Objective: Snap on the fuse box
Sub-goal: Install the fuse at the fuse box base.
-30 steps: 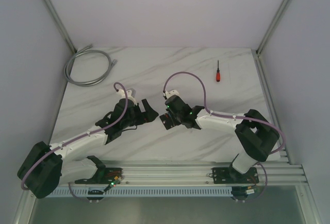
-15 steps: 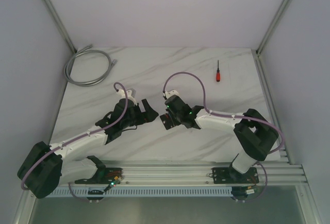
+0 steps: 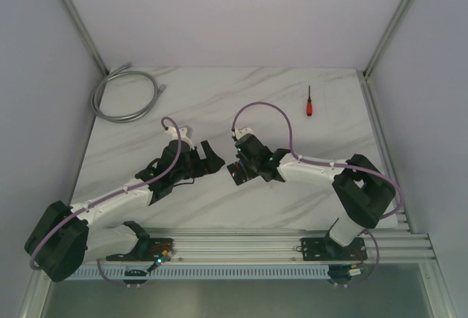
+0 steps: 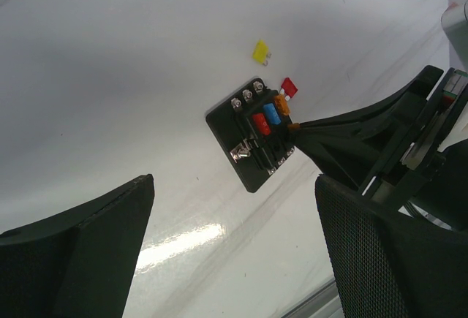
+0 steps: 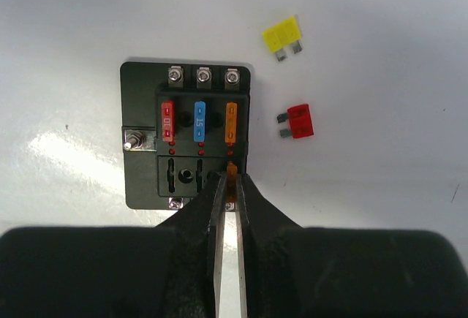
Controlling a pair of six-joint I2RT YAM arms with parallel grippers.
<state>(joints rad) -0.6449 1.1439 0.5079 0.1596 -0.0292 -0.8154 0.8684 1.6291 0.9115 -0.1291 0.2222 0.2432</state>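
The fuse box (image 5: 140,99) is a flat black block lying on the marble table, also seen in the left wrist view (image 4: 225,122) and from above (image 3: 235,175). Its upper row holds a red (image 5: 167,119), a blue (image 5: 199,120) and an orange fuse (image 5: 231,119). My right gripper (image 5: 232,179) is shut on a second orange fuse (image 5: 232,169), held at the lower right slot of the box. My left gripper (image 4: 234,186) stands open just left of the box (image 3: 210,159), with nothing between its fingers.
A loose yellow fuse (image 5: 282,37) and a loose red fuse (image 5: 300,120) lie just beyond the box. A red-handled screwdriver (image 3: 309,103) lies at the back right. A coiled grey cable (image 3: 124,95) sits at the back left corner.
The right gripper has stayed in place over the fuse box and is still shut on the orange fuse. The left arm has not moved.
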